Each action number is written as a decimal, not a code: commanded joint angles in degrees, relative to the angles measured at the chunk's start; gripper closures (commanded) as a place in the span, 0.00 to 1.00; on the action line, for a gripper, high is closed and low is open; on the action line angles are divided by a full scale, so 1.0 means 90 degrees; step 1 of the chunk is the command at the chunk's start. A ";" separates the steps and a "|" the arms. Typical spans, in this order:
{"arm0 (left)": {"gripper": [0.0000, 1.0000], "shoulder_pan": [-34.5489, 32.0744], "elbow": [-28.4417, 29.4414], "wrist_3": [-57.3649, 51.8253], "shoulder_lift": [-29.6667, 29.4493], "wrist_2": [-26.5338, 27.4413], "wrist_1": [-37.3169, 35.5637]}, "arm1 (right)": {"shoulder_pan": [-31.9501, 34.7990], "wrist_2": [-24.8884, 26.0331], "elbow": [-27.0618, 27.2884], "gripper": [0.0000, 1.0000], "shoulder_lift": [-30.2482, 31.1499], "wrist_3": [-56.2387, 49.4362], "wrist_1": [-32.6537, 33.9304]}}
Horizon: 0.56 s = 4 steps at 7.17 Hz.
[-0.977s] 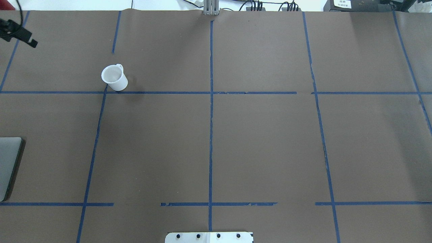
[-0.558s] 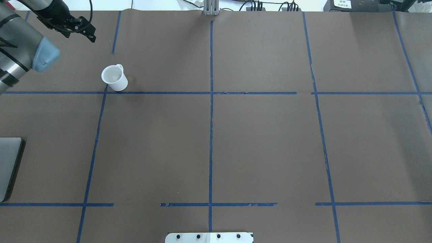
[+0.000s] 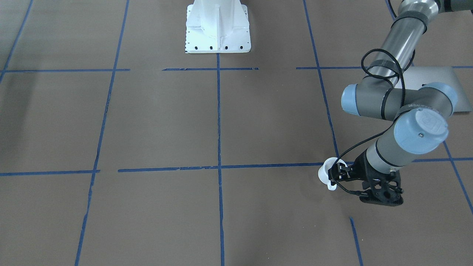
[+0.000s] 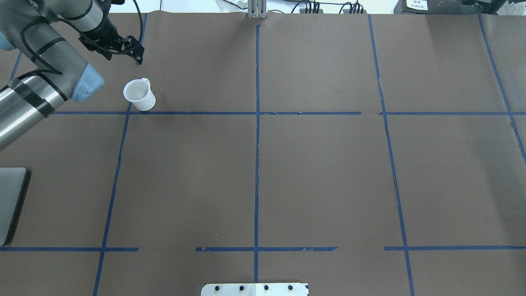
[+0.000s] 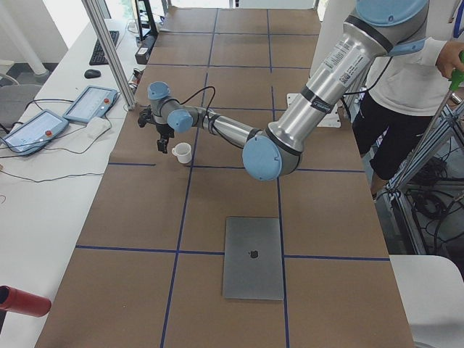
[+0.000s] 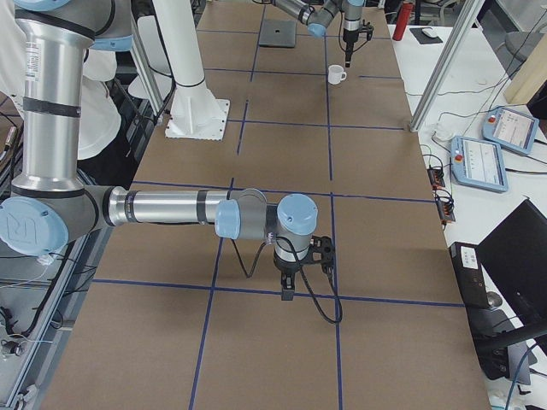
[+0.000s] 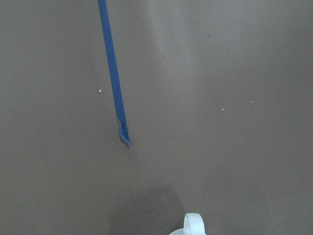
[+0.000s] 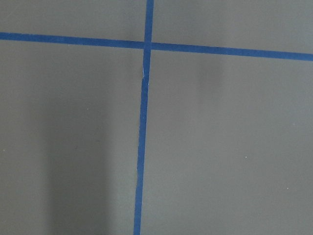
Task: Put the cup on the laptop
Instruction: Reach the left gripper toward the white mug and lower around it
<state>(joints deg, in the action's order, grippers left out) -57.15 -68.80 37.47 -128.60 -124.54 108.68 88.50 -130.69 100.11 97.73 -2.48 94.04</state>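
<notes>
The white cup (image 4: 139, 94) stands upright on the brown table, handle pointing away from the robot; it also shows in the front view (image 3: 327, 173) and the left side view (image 5: 181, 151). Only its handle (image 7: 194, 225) shows in the left wrist view. My left gripper (image 4: 139, 55) hovers just beyond the cup, looks open and holds nothing; in the front view it (image 3: 334, 176) is right beside the cup. The silver laptop (image 5: 253, 257) lies closed near the table's left end, at the overhead view's edge (image 4: 10, 205). My right gripper (image 6: 286, 295) points down over bare table; I cannot tell its state.
The white robot base (image 3: 218, 29) sits at the near middle edge. Blue tape lines (image 4: 257, 123) divide the table. Two teach pendants (image 5: 90, 104) lie on the side bench. A person (image 5: 406, 87) stands beside the robot.
My left arm has swung in from the overhead view's left edge towards the right; its gripper is now just beyond the cup. The cup and laptop have not moved.
</notes>
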 commanded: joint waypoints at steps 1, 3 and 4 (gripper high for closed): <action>0.01 0.0196 0.0212 0.0201 -0.0018 0.0068 0.0179 | 0.0000 0.0000 0.0000 0.00 0.0000 0.0003 0.0000; 0.01 0.0421 0.0739 0.0505 -0.0027 0.0429 0.0959 | 0.0000 0.0000 0.0000 0.00 0.0000 0.0003 0.0000; 0.02 0.0451 0.0789 0.0515 -0.0047 0.0430 0.0961 | 0.0000 0.0000 0.0000 0.00 0.0000 0.0003 0.0000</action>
<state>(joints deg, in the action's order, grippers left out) -53.68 -63.09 41.61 -128.86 -121.27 115.89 88.50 -130.69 100.11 97.73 -2.49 94.04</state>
